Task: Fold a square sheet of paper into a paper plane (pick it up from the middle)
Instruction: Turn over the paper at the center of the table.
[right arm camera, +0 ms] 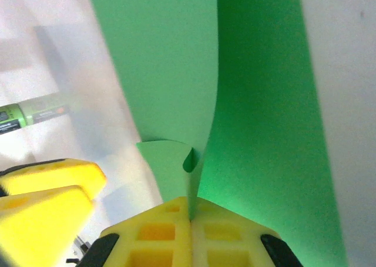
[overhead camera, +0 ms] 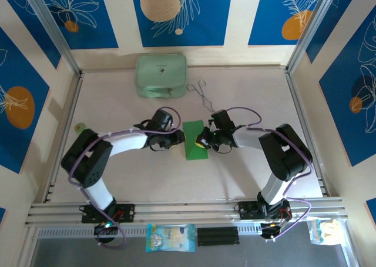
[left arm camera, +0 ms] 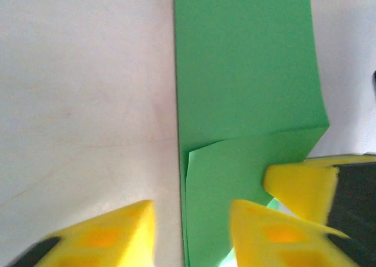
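Note:
The square sheet of paper (overhead camera: 191, 132) is bright green and lies mid-table, folded into a long narrow strip (left arm camera: 247, 61) with a corner flap (left arm camera: 235, 173) turned in at its near end. My left gripper (left arm camera: 191, 214) is open, its yellow fingertips (left arm camera: 126, 229) straddling the strip's left edge without pinching it. From the other side, my right gripper (right arm camera: 191, 205) is shut on a raised edge of the paper (right arm camera: 264, 132), which stands up and curls from its jaws. In the top view both grippers, left (overhead camera: 180, 139) and right (overhead camera: 203, 142), are at the sheet's opposite long sides, about halfway along it.
A pale mint case (overhead camera: 161, 74) sits at the back of the table, with thin wire tongs (overhead camera: 202, 93) just right of it. A small green disc (overhead camera: 80, 126) lies at the far left. A snack packet (overhead camera: 170, 237) rests below the front rail.

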